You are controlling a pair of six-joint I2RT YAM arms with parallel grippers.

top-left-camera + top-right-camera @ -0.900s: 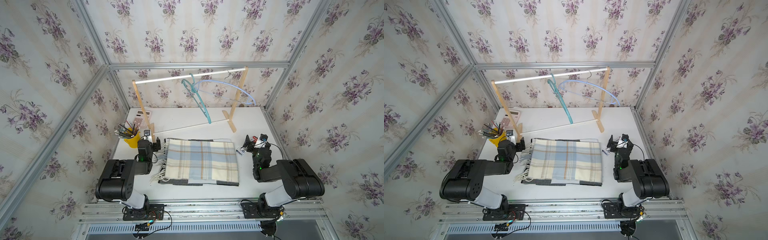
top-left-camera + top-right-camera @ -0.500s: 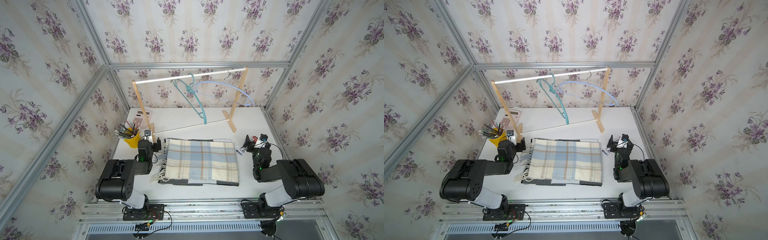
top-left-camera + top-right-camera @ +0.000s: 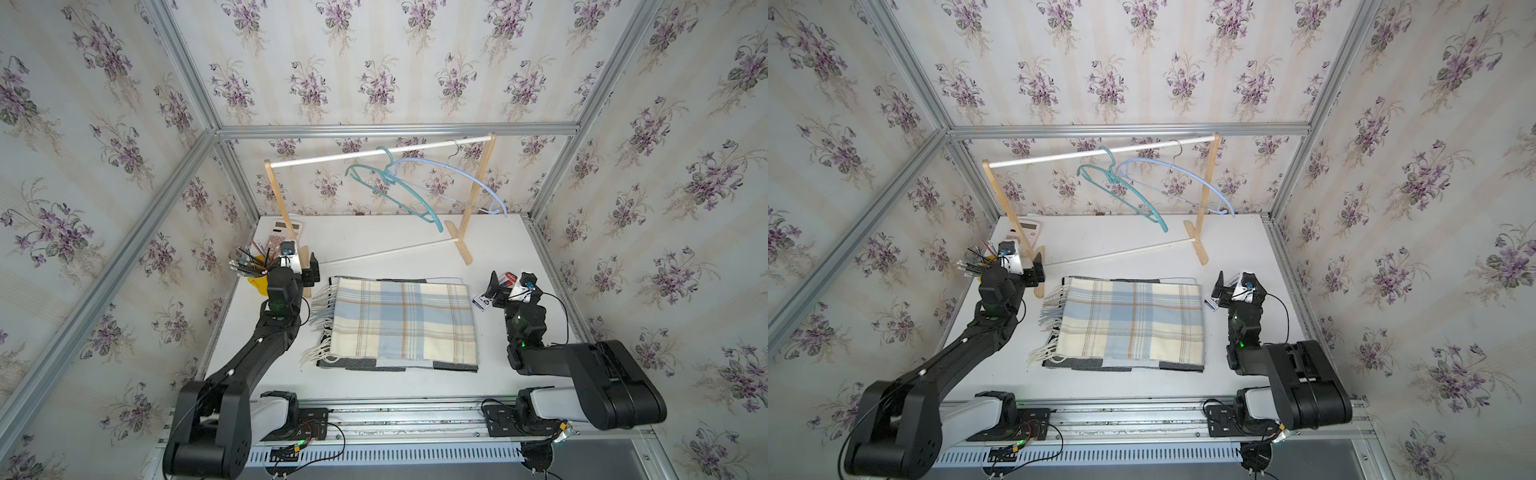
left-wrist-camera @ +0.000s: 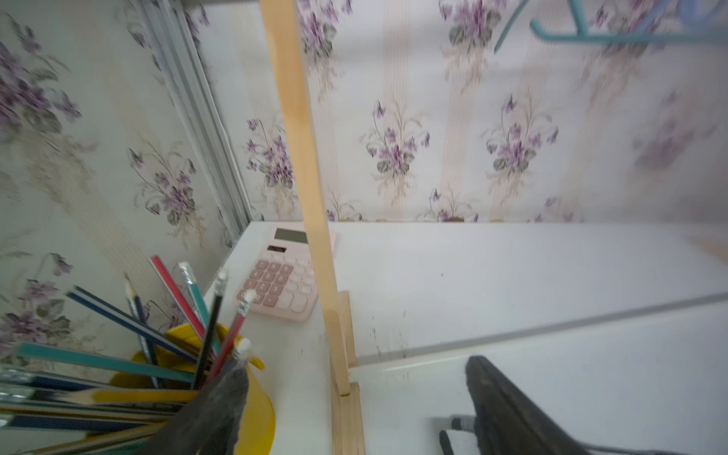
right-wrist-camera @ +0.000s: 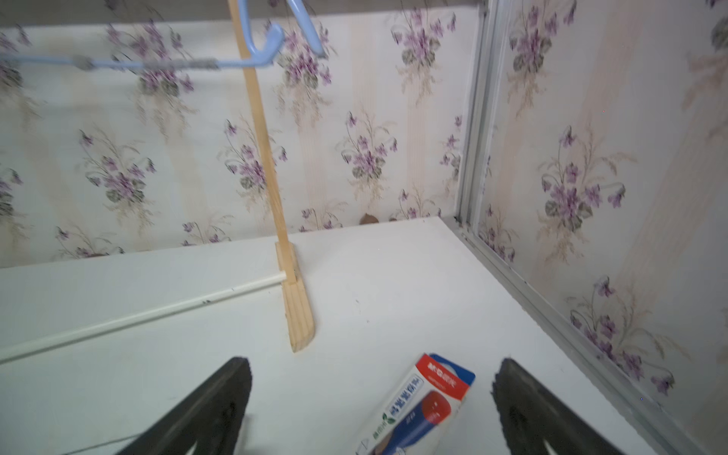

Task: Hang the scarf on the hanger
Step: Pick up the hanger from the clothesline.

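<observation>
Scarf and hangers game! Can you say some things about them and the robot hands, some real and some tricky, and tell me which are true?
1. The scarf lies folded flat on the table. True.
2. The teal hanger hangs on the white rod. True.
3. The right gripper is squeezing the scarf. False: it is open and holds nothing; a small red and blue box lies on the table below it.
4. Only one hanger is on the rod. False: there are two, the teal one and a pale blue hanger.
5. The pencils stand in a yellow cup. True.
</observation>
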